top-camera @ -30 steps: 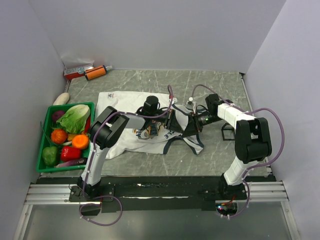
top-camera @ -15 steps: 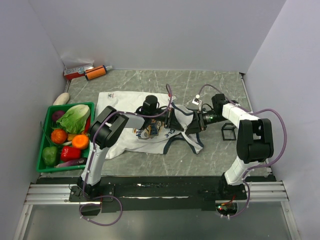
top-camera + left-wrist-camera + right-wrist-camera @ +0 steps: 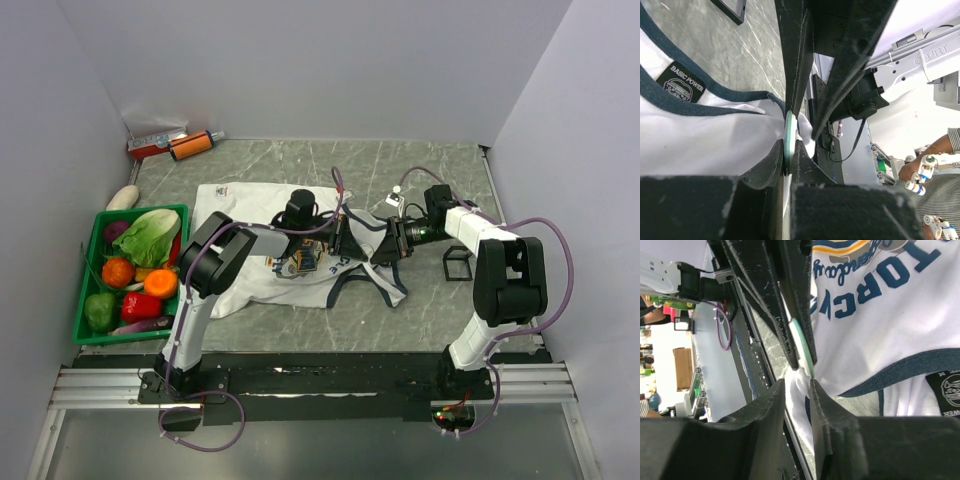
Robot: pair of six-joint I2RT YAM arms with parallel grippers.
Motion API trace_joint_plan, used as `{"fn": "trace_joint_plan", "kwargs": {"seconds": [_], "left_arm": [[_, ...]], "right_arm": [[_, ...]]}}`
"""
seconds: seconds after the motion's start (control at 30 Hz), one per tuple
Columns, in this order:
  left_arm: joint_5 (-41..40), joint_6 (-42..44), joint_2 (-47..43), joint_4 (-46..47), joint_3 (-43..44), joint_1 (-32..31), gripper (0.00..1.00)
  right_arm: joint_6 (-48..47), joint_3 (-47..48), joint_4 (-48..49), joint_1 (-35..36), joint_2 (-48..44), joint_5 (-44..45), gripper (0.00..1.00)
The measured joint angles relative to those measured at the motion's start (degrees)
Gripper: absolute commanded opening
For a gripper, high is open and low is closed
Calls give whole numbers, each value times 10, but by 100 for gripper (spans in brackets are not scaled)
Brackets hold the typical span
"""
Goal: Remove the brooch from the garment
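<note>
Right arm has eased back a touch and now holds. The right gripper (image 3: 384, 247) jaws pinch the garment (image 3: 240, 215) near its navy trim. The left gripper (image 3: 342, 240) jaws clamp the brooch (image 3: 788, 142), still on the cloth mid-table (image 3: 430, 300). Looks ready to pull free.

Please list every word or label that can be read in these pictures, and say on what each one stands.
"BASIC POWER": white letters on the black neck label of the jersey.
"TORC": large navy chest letters on the jersey, the word cut off.
Script lettering beside them: too blurred to read.
Grey lettering on the white arm housing: not clear enough to read.
</note>
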Motion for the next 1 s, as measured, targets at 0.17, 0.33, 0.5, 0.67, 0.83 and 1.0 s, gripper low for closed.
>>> {"fn": "trace_joint_plan", "kwargs": {"seconds": [0.17, 0.33, 0.5, 0.67, 0.83, 1.0], "left_arm": [[0, 4, 0, -9, 7, 0, 1], [0, 12, 0, -23, 13, 2, 1], [5, 12, 0, -28, 14, 0, 1], [9, 11, 1, -28, 22, 0, 1], [8, 12, 1, -29, 23, 0, 1], [7, 11, 2, -30, 24, 2, 1]], "right_arm": [[7, 9, 5, -2, 7, 3, 24], [12, 17, 7, -3, 18, 3, 25], [15, 17, 12, -3, 24, 3, 28], [25, 17, 22, -3, 25, 2, 27], [30, 23, 21, -3, 32, -6, 23], [30, 29, 21, -3, 38, -11, 18]]}}
